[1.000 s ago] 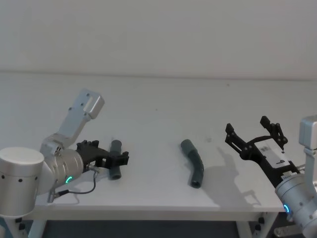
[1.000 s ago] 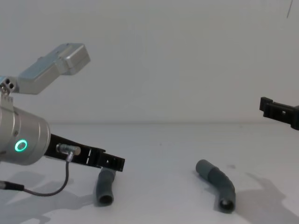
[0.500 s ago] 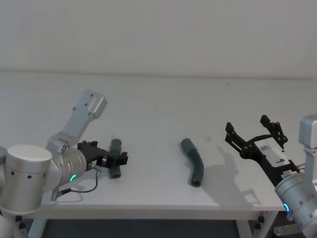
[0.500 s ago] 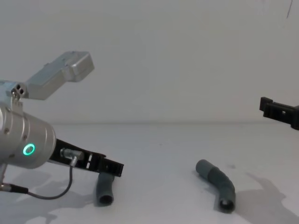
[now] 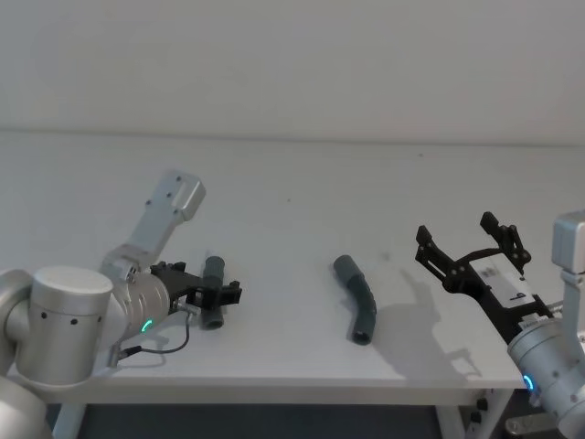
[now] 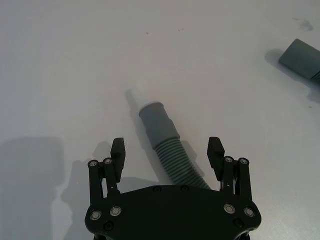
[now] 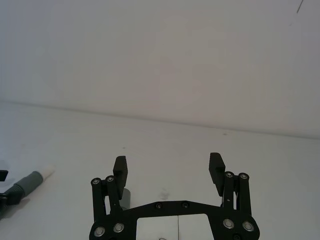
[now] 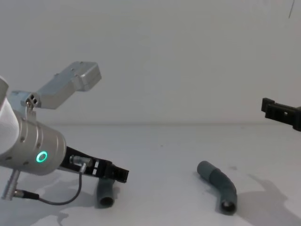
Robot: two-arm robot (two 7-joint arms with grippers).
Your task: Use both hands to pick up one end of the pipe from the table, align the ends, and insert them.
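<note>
Head view: the left gripper (image 5: 218, 294) is sinking, fingers apart astride the stubby piece (image 5: 215, 268) near the table's (image 5: 292, 183) front-left edge. Left wrist view: nothing is clamping yet, so closing looks next. Right wrist view: the right gripper (image 7: 169, 165) is staying spread, aloft. Chest view: the longer piece (image 8: 218, 183) is lying untouched, mid-front.

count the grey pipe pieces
2. The short dark grey corrugated tube lies between the open fingers of the left gripper; the longer bent dark grey tube lies apart to its right.
</note>
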